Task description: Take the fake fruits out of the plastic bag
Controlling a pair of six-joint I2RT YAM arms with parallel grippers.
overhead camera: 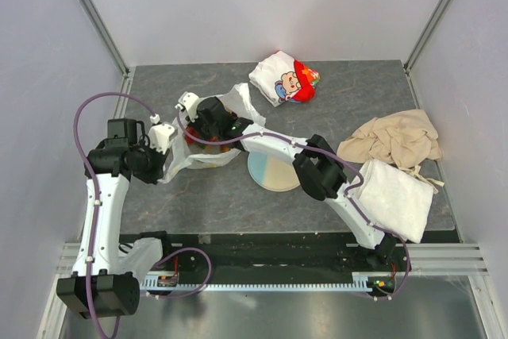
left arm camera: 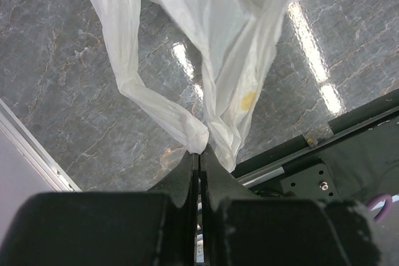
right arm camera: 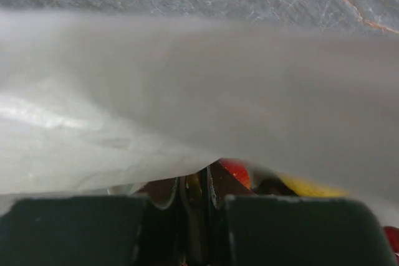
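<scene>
The plastic bag (overhead camera: pixel 208 154) lies crumpled left of the table's middle, thin and white (left arm camera: pixel 237 42). My left gripper (overhead camera: pixel 168 152) is shut on the bag's loop handles (left arm camera: pixel 199 149) and holds them taut. My right gripper (overhead camera: pixel 218 129) reaches into the bag's mouth. In the right wrist view the bag film (right arm camera: pixel 199 91) drapes over its fingertips (right arm camera: pixel 193 179). The jaws stand close together with a small yellowish-brown piece in the narrow gap. Of the fake fruits, a red strawberry (right arm camera: pixel 237 171) and a yellow lemon (right arm camera: pixel 308 186) show just beside the fingers.
A round plate (overhead camera: pixel 274 171) lies right of the bag, under the right arm. A white-and-red cartoon packet (overhead camera: pixel 284 77) is at the back. A beige cloth (overhead camera: pixel 393 139) and a folded white towel (overhead camera: pixel 393 196) are on the right.
</scene>
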